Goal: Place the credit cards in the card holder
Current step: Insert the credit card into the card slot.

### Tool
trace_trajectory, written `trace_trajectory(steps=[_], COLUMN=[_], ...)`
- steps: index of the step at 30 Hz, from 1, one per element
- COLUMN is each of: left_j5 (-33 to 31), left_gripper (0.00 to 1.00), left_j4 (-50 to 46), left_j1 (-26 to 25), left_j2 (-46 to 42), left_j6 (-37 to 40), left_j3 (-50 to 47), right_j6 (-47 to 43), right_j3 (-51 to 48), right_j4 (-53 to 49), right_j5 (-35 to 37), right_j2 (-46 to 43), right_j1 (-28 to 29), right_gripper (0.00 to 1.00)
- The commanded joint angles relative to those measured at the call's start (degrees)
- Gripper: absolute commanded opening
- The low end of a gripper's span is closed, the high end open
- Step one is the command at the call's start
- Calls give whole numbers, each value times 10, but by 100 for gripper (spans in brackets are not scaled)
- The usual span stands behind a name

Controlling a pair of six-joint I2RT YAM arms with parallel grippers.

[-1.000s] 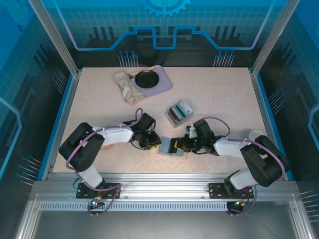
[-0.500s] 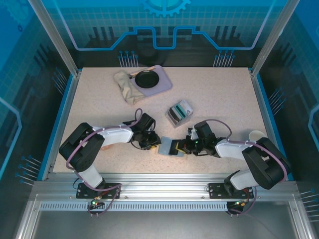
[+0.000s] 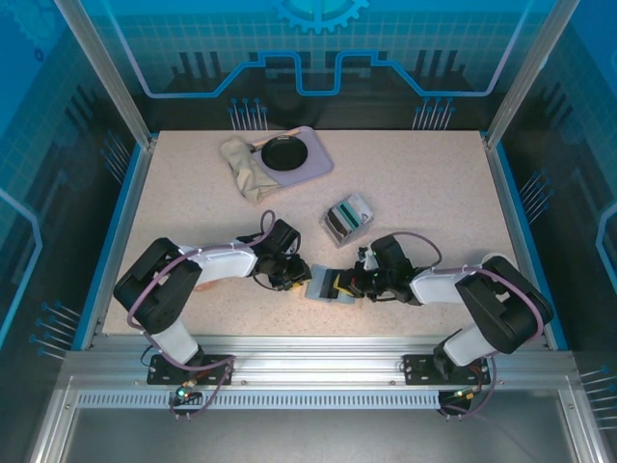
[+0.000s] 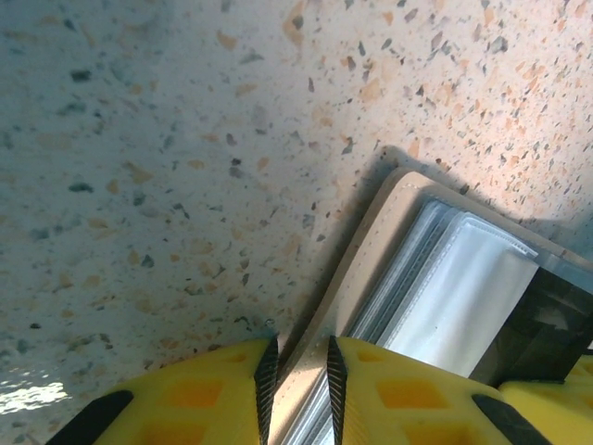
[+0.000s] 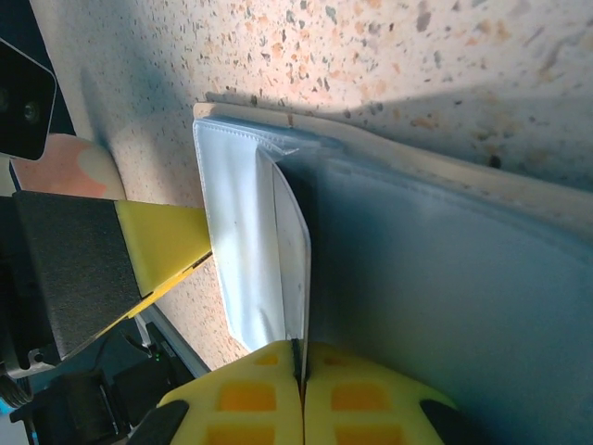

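The card holder lies open on the table near the front edge, between my two grippers. My left gripper is at its left side; in the left wrist view the yellow fingers are shut on the holder's tan edge, with clear pockets beside it. My right gripper reaches in from the right. Its jaws are shut on a thin white credit card, seen edge-on. The card's far end meets the white pocket of the card holder's grey panel.
A small grey tray of upright cards stands behind the holder. A lilac tray with a black dish and a beige cloth sit at the back left. A white cup is at the right edge.
My right gripper has slid a little to the left, carrying the card further over the holder. The left gripper and the holder have stayed put.
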Motion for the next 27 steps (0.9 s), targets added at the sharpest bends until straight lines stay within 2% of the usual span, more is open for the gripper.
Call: trace_trajectory(steps=[1, 12, 20, 23, 27], left_j5=[5, 7, 5, 5, 7], left_gripper=[25, 25, 26, 25, 25], left_j4=[10, 11, 10, 10, 10], left_j1=[-16, -16, -16, -16, -16], left_j2=[7, 13, 12, 15, 16], left_j6=[-7, -6, -7, -4, -3], left_j3=[-15, -10, -12, -10, -9], right_j6=[-5, -37, -104, -111, -105], right_j3=[9, 53, 72, 75, 82], right_j4=[-2, -13, -159, -167, -150], right_j5=[-5, -49, -17, -16, -25], right_j2=[18, 63, 10, 11, 30], right_j1=[8, 12, -2, -2, -1], right_gripper=[6, 10, 26, 25, 14])
